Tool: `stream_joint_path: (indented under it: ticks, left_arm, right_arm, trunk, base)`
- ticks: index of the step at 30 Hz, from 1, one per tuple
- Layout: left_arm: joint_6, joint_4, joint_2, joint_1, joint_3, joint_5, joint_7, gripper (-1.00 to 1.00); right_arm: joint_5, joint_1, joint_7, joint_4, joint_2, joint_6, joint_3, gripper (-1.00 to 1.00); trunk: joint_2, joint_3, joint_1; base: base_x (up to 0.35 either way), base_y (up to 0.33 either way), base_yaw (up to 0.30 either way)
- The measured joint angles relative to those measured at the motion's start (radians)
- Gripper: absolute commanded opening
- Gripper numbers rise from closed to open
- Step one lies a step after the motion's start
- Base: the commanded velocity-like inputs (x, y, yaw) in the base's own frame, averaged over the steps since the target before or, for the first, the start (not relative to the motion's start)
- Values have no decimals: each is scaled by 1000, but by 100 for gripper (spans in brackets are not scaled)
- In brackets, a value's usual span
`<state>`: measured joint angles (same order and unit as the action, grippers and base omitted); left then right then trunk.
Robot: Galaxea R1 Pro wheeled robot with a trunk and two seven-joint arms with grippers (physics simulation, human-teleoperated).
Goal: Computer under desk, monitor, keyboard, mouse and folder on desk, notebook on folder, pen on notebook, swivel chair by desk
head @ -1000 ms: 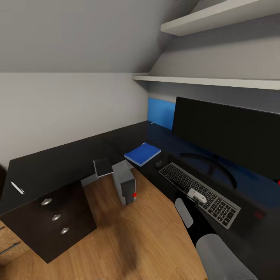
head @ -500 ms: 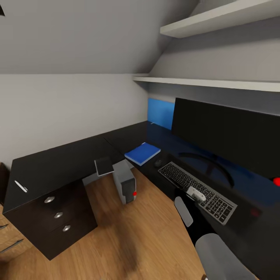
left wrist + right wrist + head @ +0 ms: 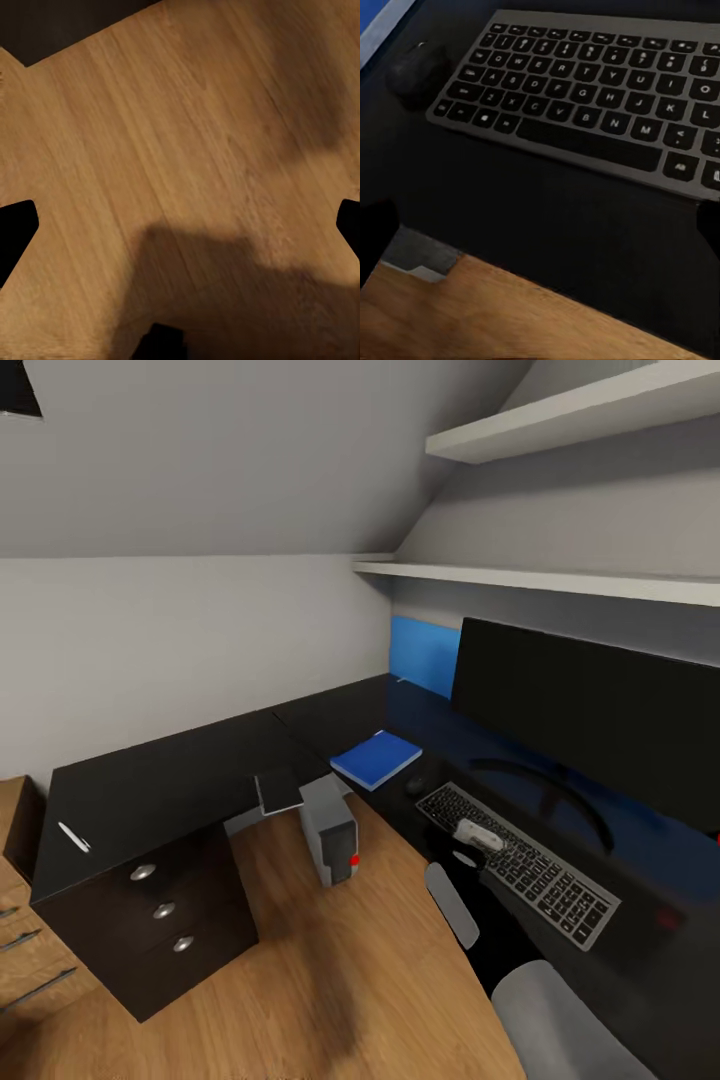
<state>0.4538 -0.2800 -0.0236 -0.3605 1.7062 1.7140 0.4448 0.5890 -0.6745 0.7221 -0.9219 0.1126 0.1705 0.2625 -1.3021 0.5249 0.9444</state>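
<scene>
Sloped grey walls close over the long glossy black L-shaped desk (image 3: 150, 780) we face. On it stand the wide black monitor (image 3: 590, 710), the slim black keyboard (image 3: 525, 860), the blue folder (image 3: 376, 758) and the small mouse (image 3: 414, 785), already grouped for work. Beneath sits the small grey tower computer (image 3: 330, 838). Both grippers' fingertips flank the wrist views' edges, apparently spread and empty.

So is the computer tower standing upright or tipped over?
Upright. In the head view the computer stands on its base on the wooden floor by the desk corner, its red light facing forward.
</scene>
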Motion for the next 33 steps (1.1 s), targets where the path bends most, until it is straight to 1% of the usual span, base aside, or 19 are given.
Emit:
stream_joint_path:
  ticks: [1, 3, 7, 8, 9, 12, 17, 22, 24, 26, 27, 28, 29, 30, 31, 32, 33]
  left_arm:
    - [-10, 0, 0, 0, 0, 0, -1, 100]
    - [-16, 0, 0, 0, 0, -1, -1, 100]
    - [-20, 0, 0, 0, 2, -2, -2, 100]
    - [-19, 0, 0, 0, 3, -2, -2, 100]
    - [-18, 0, 0, 0, 3, -2, -3, 100]
    - [-18, 0, 0, 0, 2, -2, -3, 100]
    - [-17, 0, 0, 0, 2, -2, -3, 100]
    - [-17, 0, 1, 0, 3, -3, -3, 100]
    - [-17, 0, 2, 0, 3, -3, -3, 100]
    - [-17, 0, 2, 0, 2, -3, -2, 100]
    - [-17, 0, 2, 0, 2, -3, -2, 100]
    - [-17, 0, 3, 0, 2, -4, -1, 100]
    - [-17, -1, 3, 0, 2, -5, -1, 100]
    - [-17, -1, 3, 0, 2, -5, -1, 100]
    - [-17, -1, 3, 0, 2, -6, -1, 100]
    - [-17, -1, 3, 0, 2, -6, -1, 100]
    - [-17, -1, 3, 0, 1, -6, -1, 100]
  right_arm:
    - [0, 0, 0, -1, 0, 0, 17, 100]
    - [0, 0, 1, -2, 0, 0, 34, 100]
    - [0, 0, 1, -2, 1, 0, 102, 100]
    - [0, 0, 1, -2, 1, 0, 124, 100]
    - [1, 1, 1, -2, 2, 0, 191, 100]
    - [0, 0, 0, -1, 2, 0, 212, 100]
    - [1, 0, 0, 1, 3, 0, 224, 100]
    - [7, 1, -8, 5, 8, 7, 229, 100]
    - [17, 1, -33, 6, 9, 10, 229, 100]
    - [41, 1, -76, 6, 9, 12, 228, 100]
    - [69, 1, -116, 5, 7, 13, 227, 100]
    - [168, 1, -234, 5, -4, 18, 223, 100]
    - [193, 1, -260, 5, -9, 18, 223, 100]
    - [237, 2, -303, 6, -20, 19, 222, 100]
    - [261, 3, -324, 6, -26, 20, 222, 100]
    - [307, 4, -359, 6, -41, 21, 222, 100]
    - [414, 4, -419, 7, -68, 23, 222, 100]
  trunk:
    - [0, 0, 0]
    - [0, 0, 0]
    - [0, 0, 0]
    - [0, 0, 0]
    - [0, 0, 0]
    - [0, 2, 0]
    - [0, 6, 0]
    - [0, 9, 0]
    - [0, 10, 0]
    - [0, 11, 0]
    - [0, 12, 0]
    - [0, 12, 0]
    - [0, 12, 0]
    - [0, 12, 0]
    - [0, 12, 0]
    - [0, 12, 0]
    - [0, 12, 0]
  base:
    - [0, 0, 257]
    - [0, 0, 262]
    - [0, 0, 269]
    - [0, 0, 267]
    - [0, 0, 265]
    - [10, 0, 259]
    - [157, 0, 250]
    - [282, 0, 127]
    - [200, 0, 69]
    - [112, 0, 39]
    - [29, 0, 10]
    - [23, 0, 8]
    - [15, 0, 5]
    - [12, 0, 4]
    - [8, 0, 3]
    - [3, 0, 1]
    - [2, 0, 1]
